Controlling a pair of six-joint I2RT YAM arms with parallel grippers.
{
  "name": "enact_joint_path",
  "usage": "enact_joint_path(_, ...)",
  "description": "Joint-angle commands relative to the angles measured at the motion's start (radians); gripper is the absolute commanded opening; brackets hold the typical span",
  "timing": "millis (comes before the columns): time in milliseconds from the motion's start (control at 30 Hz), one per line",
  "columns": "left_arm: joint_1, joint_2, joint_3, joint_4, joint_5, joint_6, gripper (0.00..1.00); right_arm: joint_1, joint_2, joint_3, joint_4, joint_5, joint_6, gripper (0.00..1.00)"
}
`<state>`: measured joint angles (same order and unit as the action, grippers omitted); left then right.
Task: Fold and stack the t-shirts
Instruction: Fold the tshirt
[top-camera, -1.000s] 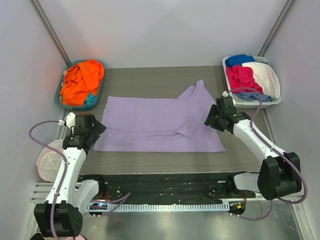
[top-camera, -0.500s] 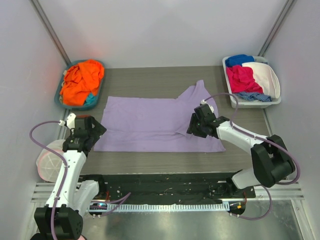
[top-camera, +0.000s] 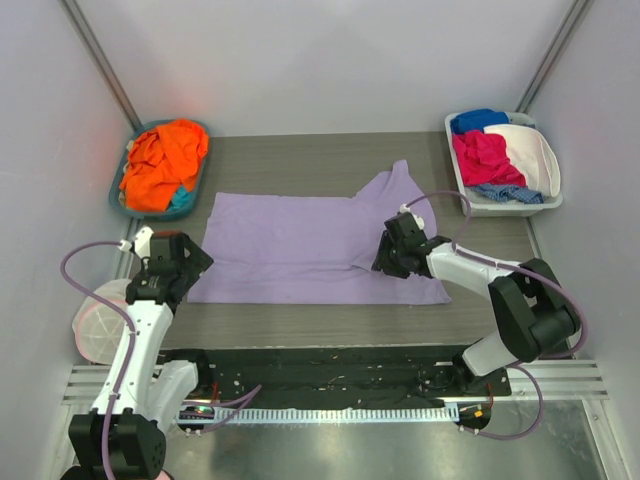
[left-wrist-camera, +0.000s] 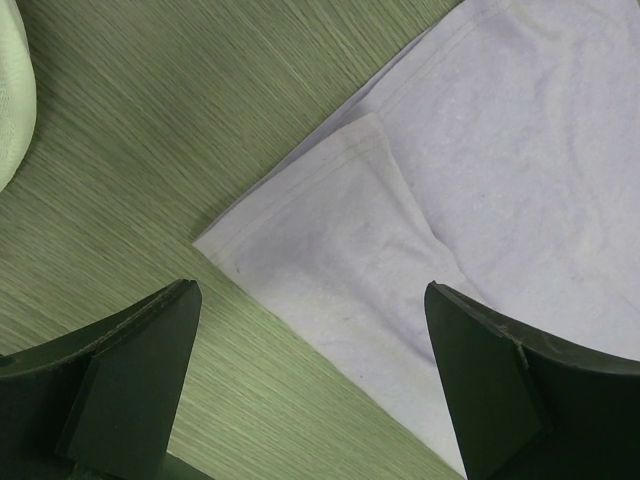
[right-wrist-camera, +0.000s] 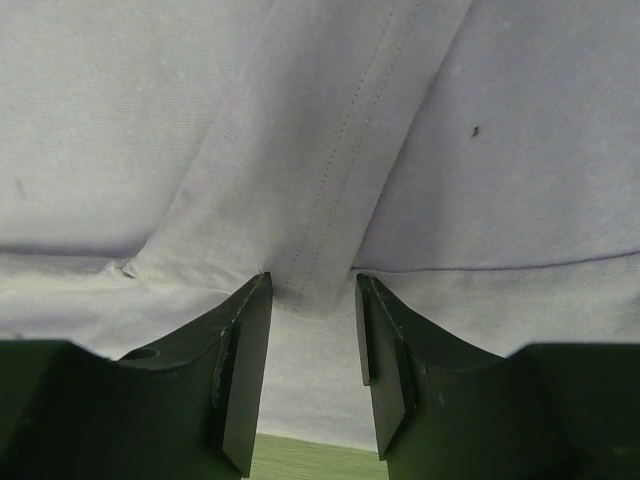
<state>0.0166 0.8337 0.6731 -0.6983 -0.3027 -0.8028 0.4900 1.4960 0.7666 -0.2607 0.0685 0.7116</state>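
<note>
A large lavender t-shirt (top-camera: 290, 245) lies spread flat on the table, its right sleeve folded inward. My right gripper (top-camera: 385, 256) is low over that folded sleeve. In the right wrist view its jaws (right-wrist-camera: 312, 280) stand partly open, straddling the stitched sleeve hem (right-wrist-camera: 335, 200) without closing on it. My left gripper (top-camera: 190, 260) hovers wide open above the shirt's near left corner (left-wrist-camera: 290, 240), with nothing between its fingers (left-wrist-camera: 310, 290). An orange t-shirt (top-camera: 165, 158) and a teal one (top-camera: 180, 201) are bunched in the blue basket (top-camera: 203, 131) at the back left.
A white basket (top-camera: 505, 207) at the back right holds pink, blue and white clothes. A round white pouch with a pink rim (top-camera: 95, 325) sits at the near left beside the left arm; its edge (left-wrist-camera: 12, 100) shows in the left wrist view.
My right gripper has swung left from the shirt's right edge onto the folded sleeve, and its jaws have narrowed slightly. The left arm has barely moved.
</note>
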Motion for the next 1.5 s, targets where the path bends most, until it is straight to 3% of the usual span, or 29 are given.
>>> enact_joint_path(0,0.006,-0.01,-0.009,0.023,0.002,0.016,1.0,0.007,0.009,-0.01,0.044,0.011,0.012,0.47)
enact_joint_path(133,0.006,-0.012,-0.015,0.025,0.001,0.016,1.0,0.005,0.02,-0.016,0.057,0.01,0.011,0.37)
enact_joint_path(267,0.005,-0.015,-0.017,0.022,-0.004,0.019,1.0,0.007,0.032,-0.018,0.066,0.007,0.009,0.15)
enact_joint_path(433,0.006,-0.021,-0.023,0.019,-0.01,0.02,1.0,0.007,0.014,-0.013,0.058,0.008,0.008,0.04)
enact_joint_path(733,0.005,-0.035,-0.023,0.01,-0.012,0.021,1.0,0.01,0.013,0.149,-0.005,0.004,-0.021,0.02)
enact_joint_path(1067,0.006,-0.047,-0.032,0.002,-0.013,0.019,1.0,0.012,0.282,0.402,0.031,-0.015,-0.047,0.02)
enact_joint_path(1133,0.005,-0.048,-0.03,0.0,-0.01,0.019,1.0,0.012,0.331,0.43,0.029,-0.018,-0.052,0.13)
enact_joint_path(1200,0.005,-0.05,-0.03,-0.001,-0.012,0.019,1.0,0.012,0.355,0.465,0.029,-0.015,-0.061,0.35)
enact_joint_path(1300,0.006,-0.054,-0.029,-0.006,-0.009,0.019,1.0,0.013,0.363,0.494,0.032,-0.009,-0.075,0.44)
enact_joint_path(1467,0.005,-0.056,-0.027,-0.007,-0.006,0.016,1.0,0.012,0.36,0.571,0.025,-0.01,-0.127,0.49)
